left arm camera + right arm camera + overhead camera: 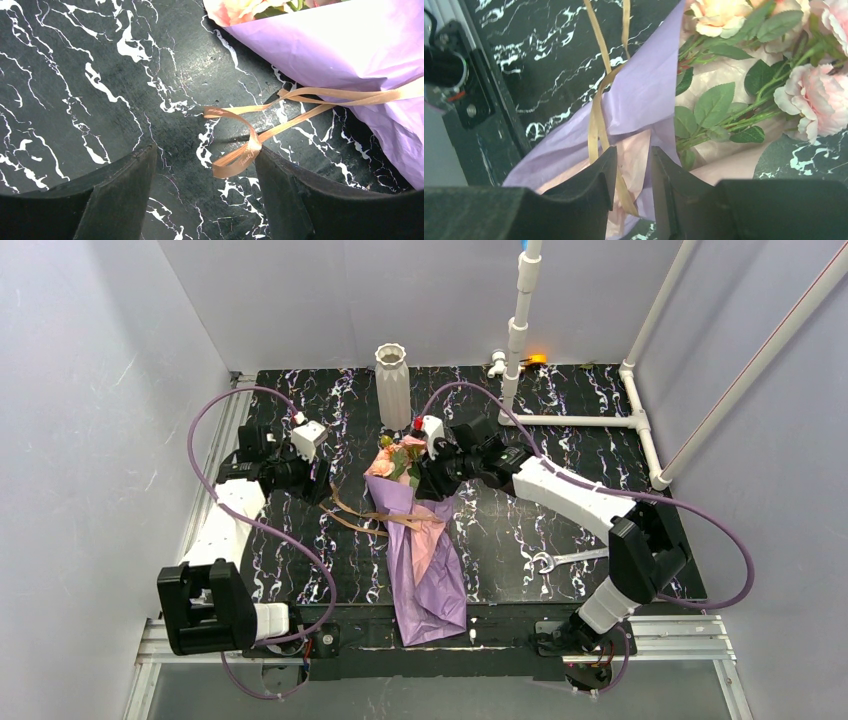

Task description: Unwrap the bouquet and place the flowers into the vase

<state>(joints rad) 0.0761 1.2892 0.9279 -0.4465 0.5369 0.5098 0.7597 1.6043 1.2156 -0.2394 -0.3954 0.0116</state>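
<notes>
The bouquet (428, 570) lies along the middle of the black marbled table, still in its purple paper (644, 95), pink inside. Its flowers (395, 458) point toward the white ribbed vase (392, 385), which stands upright at the back. Loose tan ribbon (355, 515) trails left from the wrap. My left gripper (205, 155) is open low over the table, and the ribbon's looped end (235, 162) rests against its right fingertip (262, 157). My right gripper (634, 152) is open a little over the wrap below the pink roses (809, 95), with pink paper and ribbon (596, 110) showing in the gap.
A white pipe frame (585, 420) stands at the back right of the table. A metal wrench (570, 560) lies by the right arm's base. Grey walls close in the left, back and right sides.
</notes>
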